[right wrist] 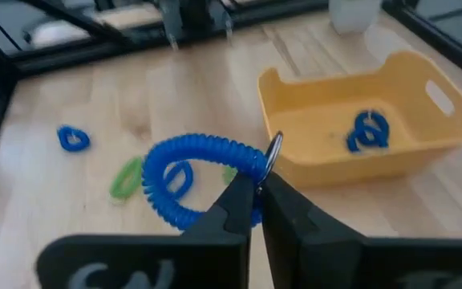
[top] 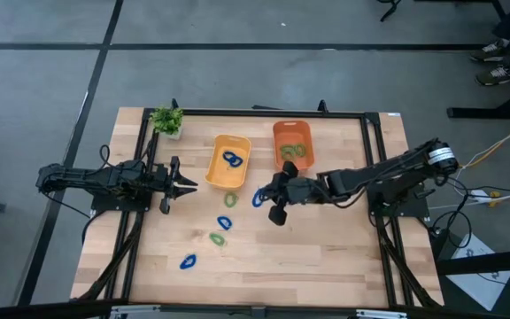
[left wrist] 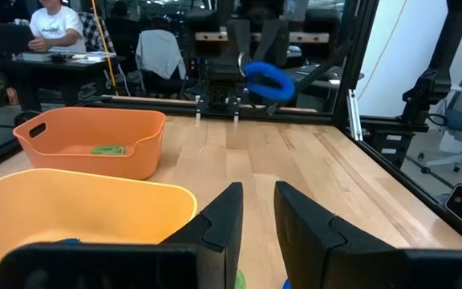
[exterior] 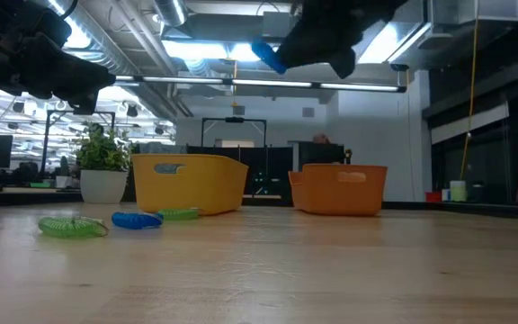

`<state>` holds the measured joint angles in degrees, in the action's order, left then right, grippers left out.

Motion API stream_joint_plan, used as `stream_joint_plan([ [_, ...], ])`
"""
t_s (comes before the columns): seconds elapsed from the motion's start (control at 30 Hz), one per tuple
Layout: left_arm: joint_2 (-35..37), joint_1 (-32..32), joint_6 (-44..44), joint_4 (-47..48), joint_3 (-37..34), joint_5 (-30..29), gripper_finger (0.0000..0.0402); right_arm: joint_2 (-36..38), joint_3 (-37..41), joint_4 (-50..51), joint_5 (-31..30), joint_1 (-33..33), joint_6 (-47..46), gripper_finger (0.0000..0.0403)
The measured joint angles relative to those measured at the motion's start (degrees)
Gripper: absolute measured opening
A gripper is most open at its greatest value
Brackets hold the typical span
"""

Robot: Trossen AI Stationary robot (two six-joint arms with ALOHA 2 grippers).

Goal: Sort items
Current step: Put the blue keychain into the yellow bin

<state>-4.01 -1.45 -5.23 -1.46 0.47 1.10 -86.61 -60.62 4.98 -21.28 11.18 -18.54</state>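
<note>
My right gripper [top: 271,200] hovers over the middle of the table, just near of the two bins, shut on a blue coiled ring [right wrist: 195,181]. The low view shows that blue ring [exterior: 268,54] high above the tabletop. A yellow bin [top: 228,163] holds two blue rings [top: 231,159], and an orange bin [top: 292,146] holds green rings [top: 295,151]. Loose on the wood lie a green ring [top: 229,199], a blue ring [top: 223,222], another green ring [top: 218,237] and another blue ring [top: 188,261]. My left gripper [top: 182,184] waits open, left of the yellow bin. My right gripper pinches the blue coiled ring between its two fingertips at one side of the loop [right wrist: 253,163]. The ring is lifted clear of the table, and the rest of its loop [right wrist: 160,186] stretches out beyond the fingertips.
A small potted plant [top: 167,120] stands at the far left corner, behind the yellow bin. A dark frame rail [top: 264,112] runs along the far edge. In the left wrist view a person [left wrist: 53,28] sits in the room beyond the table. Bare wood stretches along the near right side [top: 326,257].
</note>
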Motion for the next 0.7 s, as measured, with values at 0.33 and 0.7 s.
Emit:
stream_joint_plan([
  [0.33, 0.0, 0.0, 0.0, 0.0, 0.0, 0.0, 0.0070, -0.8, 0.0, -12.5, 11.3, -7.1, 5.8, 0.0019],
  [0.7, 0.0, 0.0, 0.0, 0.0, 0.0, 0.0, 0.0070, -6.4, 0.0, -21.4, 16.4, -13.6, 4.9, 0.0019],
])
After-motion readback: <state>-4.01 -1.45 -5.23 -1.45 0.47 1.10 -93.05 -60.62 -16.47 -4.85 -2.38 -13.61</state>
